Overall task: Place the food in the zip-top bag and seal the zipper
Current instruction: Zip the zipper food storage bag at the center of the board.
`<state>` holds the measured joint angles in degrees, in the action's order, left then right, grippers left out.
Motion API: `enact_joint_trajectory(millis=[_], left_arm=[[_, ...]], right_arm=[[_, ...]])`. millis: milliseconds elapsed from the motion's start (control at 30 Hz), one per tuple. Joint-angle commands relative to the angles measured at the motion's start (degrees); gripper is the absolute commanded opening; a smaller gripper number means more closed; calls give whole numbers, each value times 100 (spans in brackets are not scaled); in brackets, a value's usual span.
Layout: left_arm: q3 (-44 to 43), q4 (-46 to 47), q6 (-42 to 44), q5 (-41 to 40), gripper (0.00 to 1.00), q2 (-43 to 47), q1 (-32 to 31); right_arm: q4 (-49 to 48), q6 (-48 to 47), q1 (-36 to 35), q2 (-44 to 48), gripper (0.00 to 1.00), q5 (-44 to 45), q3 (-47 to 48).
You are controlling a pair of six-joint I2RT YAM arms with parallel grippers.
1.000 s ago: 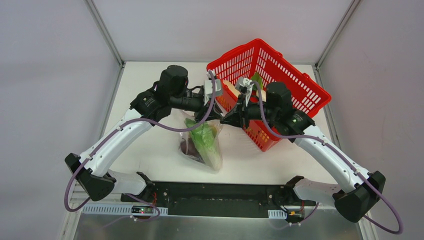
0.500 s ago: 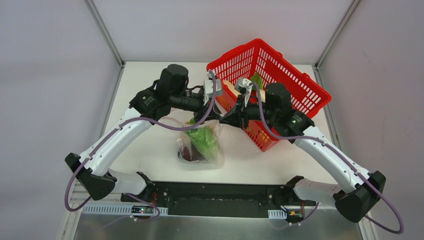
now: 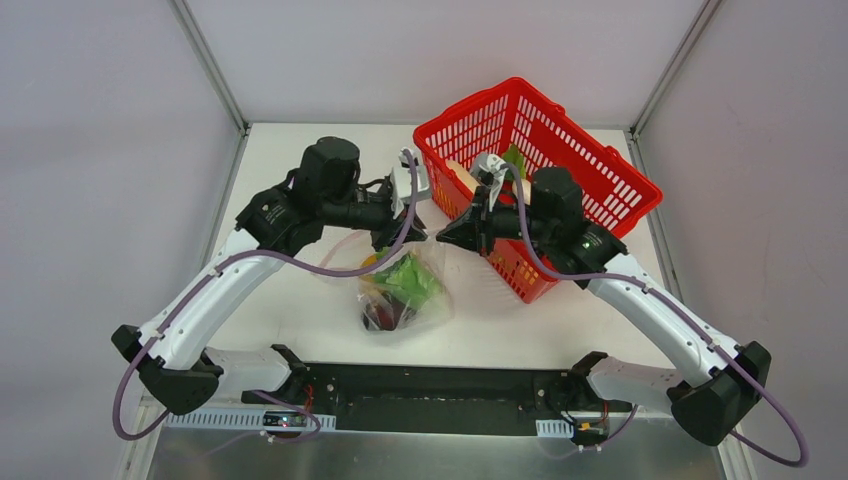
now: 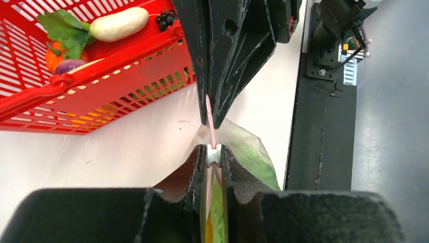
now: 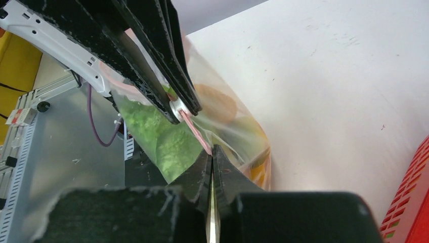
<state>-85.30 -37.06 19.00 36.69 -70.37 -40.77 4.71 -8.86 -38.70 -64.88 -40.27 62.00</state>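
Observation:
The clear zip-top bag hangs between my two grippers just left of the red basket. It holds green leafy food, a dark purple piece and an orange piece. My left gripper is shut on the white slider of the pink zipper. My right gripper is shut on the bag's zipper edge a short way further along the strip. In the top view the left gripper and right gripper face each other, a small gap apart.
The red mesh basket stands at the back right, close behind the right gripper. In it lie a white piece, a green leaf, an orange piece and dark grapes. The black base plate runs along the near edge.
My left arm has drawn back to the left, widening the gap between the grippers along the zipper. The bag still hangs beneath them. The right arm has barely moved.

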Motion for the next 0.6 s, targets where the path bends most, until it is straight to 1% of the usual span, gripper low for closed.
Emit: enact_joint_trajectory(millis=[0,333,567], left_arm=[[33,-346,126,-267,0,466,95],[271,-304,-16,-628,0,942,105],[488,-224,-140,-775,0,1269,105]], right_arm=[[-129,-38,89,264,0,486,-72],[100,-112,186,374,0,800,-155],[91,-80,300,352,0,781,-204]])
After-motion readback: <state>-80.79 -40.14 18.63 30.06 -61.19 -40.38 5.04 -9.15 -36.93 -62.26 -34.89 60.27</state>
